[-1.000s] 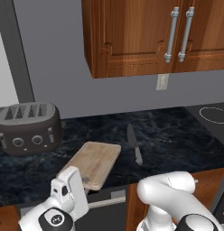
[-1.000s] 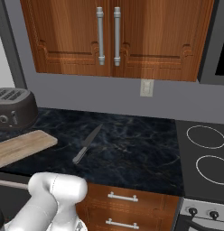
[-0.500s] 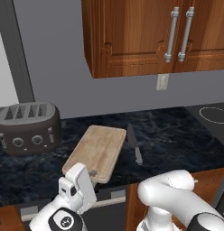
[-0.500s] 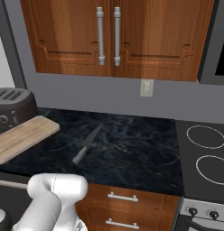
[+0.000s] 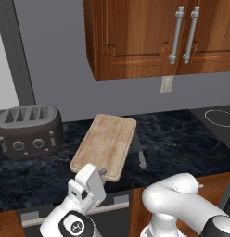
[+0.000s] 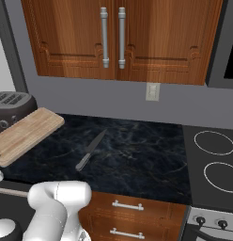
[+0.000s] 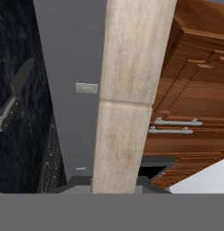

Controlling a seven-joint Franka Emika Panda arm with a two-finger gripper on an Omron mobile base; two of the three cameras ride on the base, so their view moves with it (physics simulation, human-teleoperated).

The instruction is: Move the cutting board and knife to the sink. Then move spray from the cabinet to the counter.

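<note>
- The cutting board (image 5: 105, 145) has come up off the tabletop (image 6: 137, 157) over the last second; it now tilts steeply, far end raised.
- The jaws are clenched on its near edge, the gripper (image 5: 101, 172) low beneath it.
- The knife (image 6: 90, 149) lies untouched beyond the jaws, to their right.
- Judgement: board secured, carry to the sink comes next.

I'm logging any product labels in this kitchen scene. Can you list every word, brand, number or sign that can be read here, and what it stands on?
No readable text anywhere.
Toaster: round knobs on its front, no lettering to be made out.
Stove: ring markings and knobs, no numbers legible.
Wall outlet: blank plate.
Cutting board, knife, cabinet doors: plain, unmarked surfaces.
</note>
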